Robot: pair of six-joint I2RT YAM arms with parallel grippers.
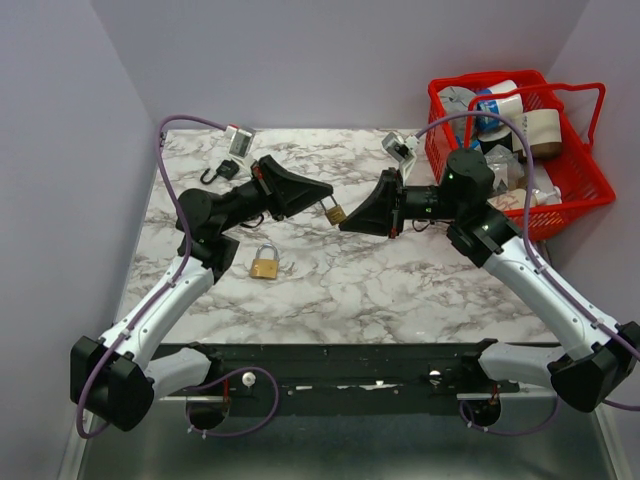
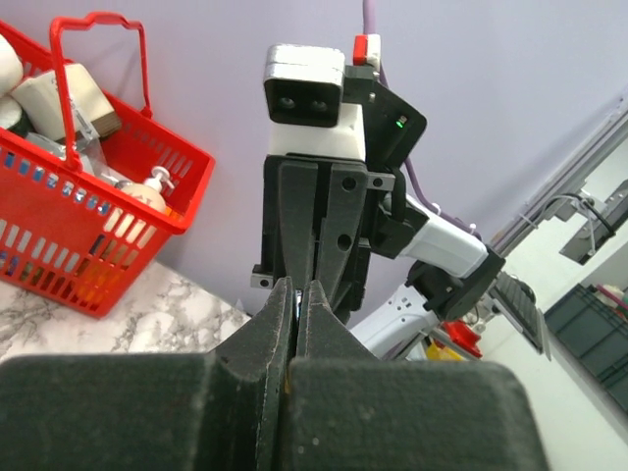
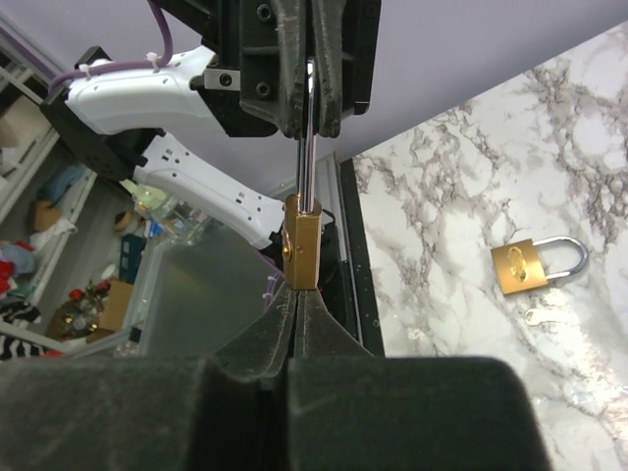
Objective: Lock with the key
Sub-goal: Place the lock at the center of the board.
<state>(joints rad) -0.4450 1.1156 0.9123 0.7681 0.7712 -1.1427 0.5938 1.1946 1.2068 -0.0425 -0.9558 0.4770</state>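
L gripper [image 1: 322, 201]: fingers pressed together on the silver shackle [image 3: 309, 147] of a small brass padlock [image 1: 335, 212], near centre of the top view, slightly left. Brass body hanging free below the tips, clear of the marble table [image 1: 400, 290]. Upright at centre of frame in R wrist view.

R gripper [image 1: 347, 224]: just right of that padlock in the top view, pointing towards the L gripper, the two nearly nose to nose. Fingers pressed together as well, w/ only a thin dark line btw. them in R wrist view. Tips right up against the lower end of the brass body. Same meeting seen from the other side in L wrist view: own fingers closed on a thin strip of metal at centre, R gripper directly behind.

As for the key: one lying on the table, at right side in R wrist view. Place where the R tips meet the padlock too tight and dark for telling about anything pinched there.

Second brass padlock [image 1: 265, 263]: flat on the table, lower left of centre in the top view, shackle closed, well apart from both grippers. At right side, mid height, in R wrist view, w/ a small silver key [image 3: 530, 316] just under it.

Black padlock [image 1: 225, 170]: upper left of the table, near the back edge, w/ shackle standing out like a hook.

Red basket [image 1: 585, 190]: upper right corner of the top view, filled w/ rolls, bottles etc.
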